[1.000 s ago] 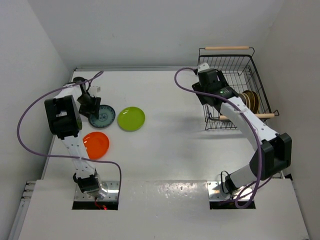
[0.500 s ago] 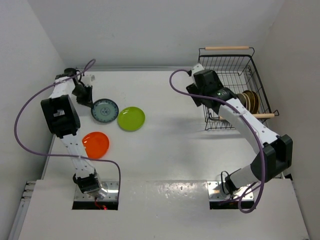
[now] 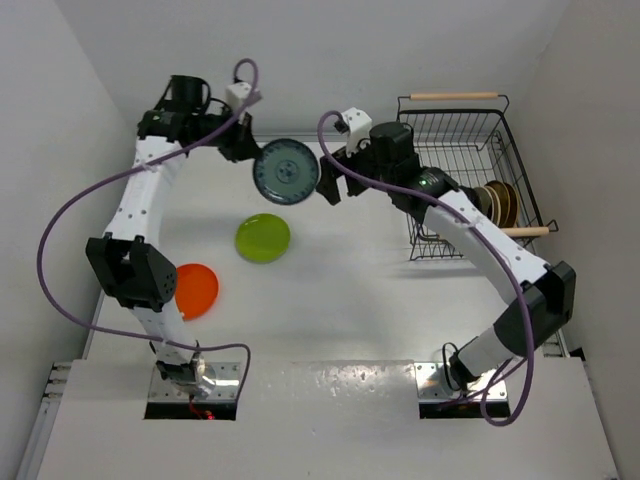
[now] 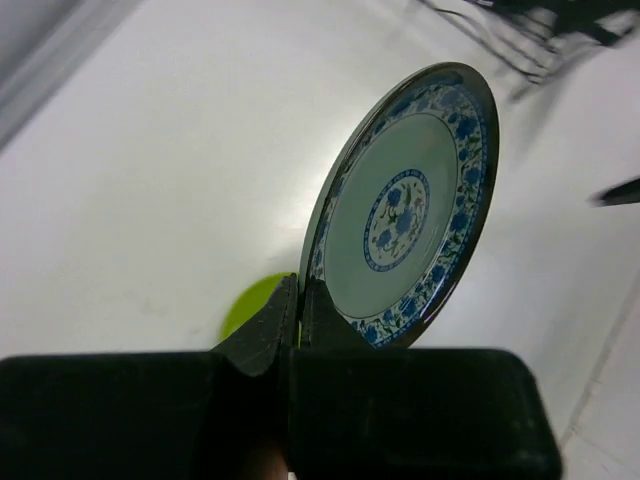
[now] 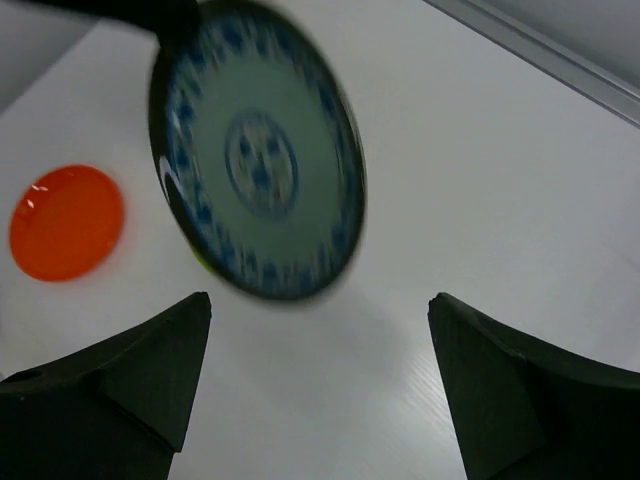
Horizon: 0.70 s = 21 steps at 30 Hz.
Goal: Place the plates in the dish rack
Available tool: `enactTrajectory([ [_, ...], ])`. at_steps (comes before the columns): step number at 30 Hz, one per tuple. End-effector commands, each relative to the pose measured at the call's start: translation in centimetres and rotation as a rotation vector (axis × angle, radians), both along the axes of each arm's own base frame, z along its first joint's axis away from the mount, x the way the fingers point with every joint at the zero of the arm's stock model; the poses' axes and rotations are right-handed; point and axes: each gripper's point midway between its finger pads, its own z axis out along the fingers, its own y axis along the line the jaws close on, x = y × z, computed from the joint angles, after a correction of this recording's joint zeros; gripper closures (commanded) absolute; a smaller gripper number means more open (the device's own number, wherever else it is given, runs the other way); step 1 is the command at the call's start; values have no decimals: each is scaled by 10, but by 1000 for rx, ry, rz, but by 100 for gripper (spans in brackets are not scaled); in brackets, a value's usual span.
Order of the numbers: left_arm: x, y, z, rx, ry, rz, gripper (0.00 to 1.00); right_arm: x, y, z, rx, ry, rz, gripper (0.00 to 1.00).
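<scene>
My left gripper (image 3: 250, 152) is shut on the rim of the blue-grey patterned plate (image 3: 286, 171), holding it tilted, face up, in the air above the back of the table. In the left wrist view both fingers pinch its lower edge at my left gripper (image 4: 298, 290), with the plate (image 4: 405, 215) rising beyond them. My right gripper (image 3: 328, 186) is open just to the plate's right. In its wrist view the plate (image 5: 258, 160) hangs ahead of the open gripper (image 5: 320, 297), apart from the fingers. A lime green plate (image 3: 263, 238) and an orange plate (image 3: 192, 288) lie flat on the table.
The dish rack (image 3: 470, 150) stands at the back right with its wooden handles, and several plates (image 3: 500, 203) stand upright inside near its right side. White walls close in the table at the left, back and right. The orange plate (image 5: 66, 222) shows far left in the right wrist view.
My left gripper shut on the blue-grey patterned plate and lifted it off the table, up and to the right. My right arm swung left from the rack toward the plate, still open.
</scene>
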Motion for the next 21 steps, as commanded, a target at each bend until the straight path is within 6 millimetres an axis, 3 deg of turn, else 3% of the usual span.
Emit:
enactTrajectory([
  [1, -37, -44, -11, -65, 95, -213, 100, 12, 41, 34, 191, -12, 70, 12],
  [2, -43, -55, -15, -73, 111, -252, 100, 15, 42, 31, 186, -6, 66, 12],
  [3, -51, -59, -9, -103, 118, -287, 100, 19, 45, 11, 165, 44, 57, 12],
  [5, -59, -67, 4, -118, 83, -350, 100, 26, 44, 0, 155, 68, 33, 16],
  [7, -68, -70, 13, -142, 80, -386, 100, 27, 44, -12, 147, 98, 30, 33],
  [8, -66, -70, 21, -141, 55, -387, 100, 24, 49, -21, 151, 129, 38, 49],
  [11, -68, -71, 25, -145, 46, -398, 100, 21, 53, -25, 174, 153, 64, 74],
  [12, -68, -71, 25, -145, 46, -398, 100, 17, 54, -24, 188, 162, 82, 92],
  [13, -66, -68, 22, -125, 46, -381, 100, 17, 55, -22, 195, 157, 86, 100],
  [15, -56, -64, 16, -110, 76, -309, 100, 14, 51, -11, 201, 134, 87, 100],
  [18, -16, -36, -4, 33, 58, -67, 27, 19, 28, 12, 170, 40, 1, 100],
  [19, -6, -24, -9, 61, 81, 44, 13, 34, -1, 12, 83, -18, -145, 100],
  [20, 14, 12, -19, 180, 63, 238, 1, 37, -15, 24, 57, -60, -203, 100],
  [21, 28, 28, -24, 229, 45, 344, 0, 40, -32, 34, 7, -111, -266, 100],
])
